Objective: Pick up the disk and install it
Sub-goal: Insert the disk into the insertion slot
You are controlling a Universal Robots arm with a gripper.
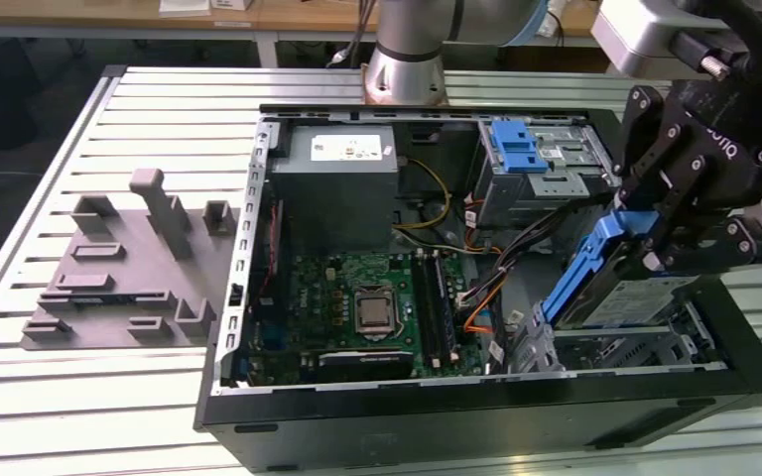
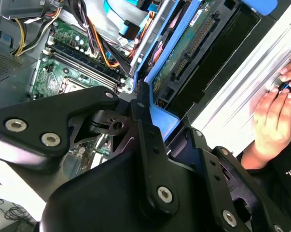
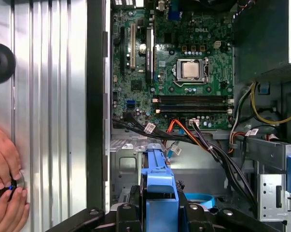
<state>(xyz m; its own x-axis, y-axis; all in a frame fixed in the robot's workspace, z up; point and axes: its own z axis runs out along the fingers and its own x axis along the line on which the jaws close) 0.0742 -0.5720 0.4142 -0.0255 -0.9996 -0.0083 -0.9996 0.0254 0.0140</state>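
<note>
Gripper (image 1: 670,250) clamped on the disk (image 1: 617,297) by its 2 blue frame edges; likely rigid, fairly heavy, shock-sensitive, smooth-sided.

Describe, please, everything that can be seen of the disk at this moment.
The disk is a flat silver metal drive edged by a blue plastic carrier frame. The second wrist view shows its green underside with a dark connector row. The gripper is shut on the frame and holds the disk tilted, one end raised, over the drive bay at the exterior view's right of the open computer case. It looks not yet seated.
</note>
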